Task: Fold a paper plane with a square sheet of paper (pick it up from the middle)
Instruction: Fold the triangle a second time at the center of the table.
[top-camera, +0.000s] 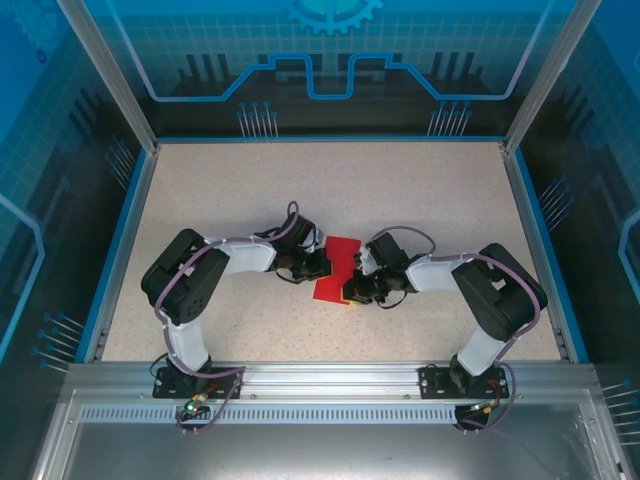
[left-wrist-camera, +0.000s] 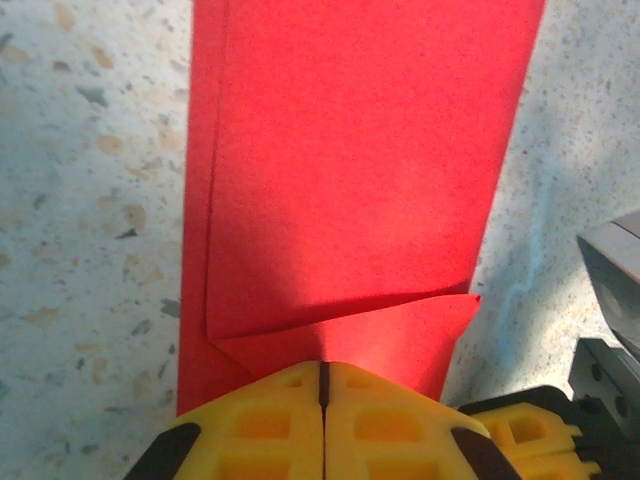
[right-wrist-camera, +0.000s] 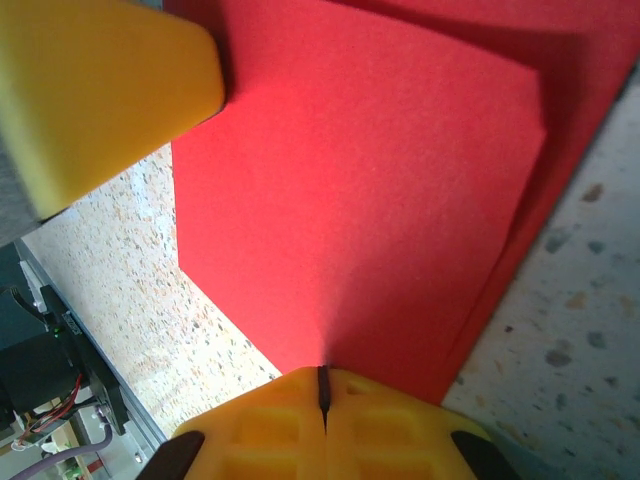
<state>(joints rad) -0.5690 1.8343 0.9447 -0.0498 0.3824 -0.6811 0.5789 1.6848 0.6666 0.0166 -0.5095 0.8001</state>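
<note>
Centrally, red paper (top-camera: 335, 268) between left hand (left-wrist-camera: 323, 375), right hand (right-wrist-camera: 322, 385); only the right pinches an edge.

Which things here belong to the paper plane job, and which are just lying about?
For the job: red paper sheet, partly folded; left gripper and right gripper, only the right one shut on an edge of it.
Just there: speckled table; metal rail along the near edge; blue back panel.

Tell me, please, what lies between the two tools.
The red paper fills that gap in the top view; only the right tool pinches an edge.
</note>
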